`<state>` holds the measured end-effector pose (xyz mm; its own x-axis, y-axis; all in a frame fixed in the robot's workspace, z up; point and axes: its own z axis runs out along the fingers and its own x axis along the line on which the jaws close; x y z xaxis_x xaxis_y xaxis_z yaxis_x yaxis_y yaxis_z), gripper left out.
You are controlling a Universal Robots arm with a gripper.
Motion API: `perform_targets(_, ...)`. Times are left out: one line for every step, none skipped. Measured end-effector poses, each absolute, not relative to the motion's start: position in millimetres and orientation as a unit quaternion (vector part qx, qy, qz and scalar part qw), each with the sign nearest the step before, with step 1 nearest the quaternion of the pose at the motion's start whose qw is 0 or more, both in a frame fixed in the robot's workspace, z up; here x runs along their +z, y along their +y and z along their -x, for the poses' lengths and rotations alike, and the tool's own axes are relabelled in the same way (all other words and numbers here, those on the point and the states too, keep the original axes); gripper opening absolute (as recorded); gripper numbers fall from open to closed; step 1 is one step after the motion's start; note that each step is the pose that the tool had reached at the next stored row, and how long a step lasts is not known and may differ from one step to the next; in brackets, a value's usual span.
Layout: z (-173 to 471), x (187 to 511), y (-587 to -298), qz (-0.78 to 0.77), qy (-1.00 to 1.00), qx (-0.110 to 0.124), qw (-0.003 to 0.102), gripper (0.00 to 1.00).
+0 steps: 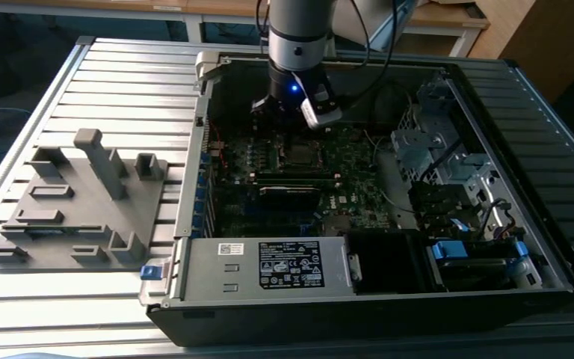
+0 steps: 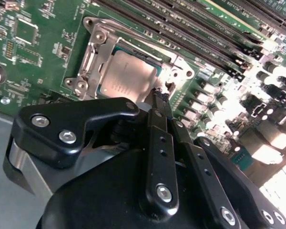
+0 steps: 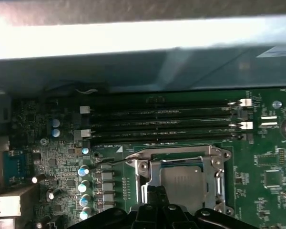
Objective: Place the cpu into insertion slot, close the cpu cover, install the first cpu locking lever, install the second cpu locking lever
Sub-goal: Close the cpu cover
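A: Where does the gripper [image 2: 159, 97] sit against the cpu [image 2: 131, 76]?

B: Right at its edge; in the second wrist view the black fingertips [image 2: 158, 108] come down on the side of the insertion slot [image 3: 177, 157] that faces the row of capacitors [image 3: 84, 186], just beside the chip's corner; the cpu itself lies flat in the slot, its dull grey top showing.

A: And the cpu cover [image 2: 92, 53]?

B: Down over the chip; the silvery frame lies flat around the cpu, whose top shows through the cut-out; the long black memory slots [image 3: 162, 119] run beyond the socket from the gripper.

A: How are the fingers set?

B: Drawn together, tips meeting with no gap I can see; they are not on the cpu; whether something thin is nipped between them I cannot tell.

A: Anything at the socket's corner?

B: In the first wrist view a thin wire lever [image 3: 112, 163] reaches from the corner nearest the memory slots toward the capacitors, apart from the fingertips.

A: The wider scene?

B: In the exterior view the arm [image 1: 297, 37] drops into the open computer case [image 1: 367, 325], over the green motherboard [image 1: 362, 161]; a grey fixture plate [image 1: 78, 202] lies on the slatted table [image 1: 117, 75] at the exterior view's left.
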<state>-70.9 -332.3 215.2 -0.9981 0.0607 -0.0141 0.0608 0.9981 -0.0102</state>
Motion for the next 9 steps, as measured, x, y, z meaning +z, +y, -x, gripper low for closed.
perform_targets(71.9, 214.7, -332.3, -0.03, 1.0, -0.005, 0.007, 0.1)
perform_targets(72.3, 214.6, -332.3, -0.03, 0.999, -0.005, 0.007, 0.1)
perform_targets(72.3, 214.6, -332.3, -0.03, 1.0, -0.005, 0.007, 0.1)
perform_targets(72.3, 214.6, -332.3, -0.03, 1.0, -0.005, 0.007, 0.1)
perform_targets(72.3, 214.6, -332.3, -0.03, 1.0, -0.005, 0.007, 0.1)
perform_targets(72.3, 214.5, -332.3, -0.03, 1.0, -0.005, 0.007, 0.1)
perform_targets(72.3, 213.9, -332.3, -0.03, 1.0, -0.005, 0.007, 0.1)
perform_targets(72.3, 212.9, -332.3, -0.03, 1.0, -0.005, 0.007, 0.1)
perform_targets(72.4, 211.8, -332.3, -0.03, 1.0, -0.005, 0.007, 0.1)
